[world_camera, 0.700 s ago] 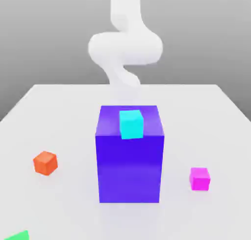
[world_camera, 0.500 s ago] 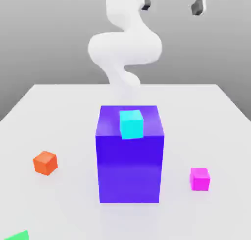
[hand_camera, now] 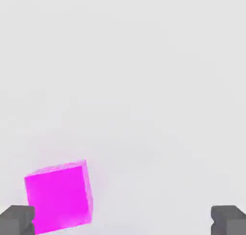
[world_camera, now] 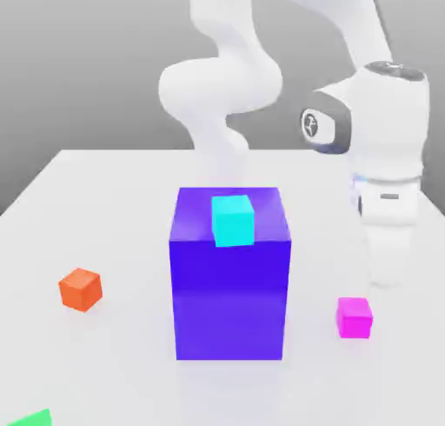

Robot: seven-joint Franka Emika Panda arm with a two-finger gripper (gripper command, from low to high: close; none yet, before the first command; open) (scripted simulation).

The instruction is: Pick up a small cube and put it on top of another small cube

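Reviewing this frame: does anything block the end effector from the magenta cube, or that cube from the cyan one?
Nothing visible stands between the open end effector and the magenta cube. Toward the cyan cube, the tall blue block bearing it rises in the way, so a lift looks necessary.

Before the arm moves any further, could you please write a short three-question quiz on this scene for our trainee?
1. True or false: the cyan cube rests on the big blue block.
2. Fill in: the gripper has its jaws ____.
3. Which cube lies on the table toward the exterior view's left: A, magenta; B, orange; C, cyan?

Key: 1 true; 2 open; 3 B.
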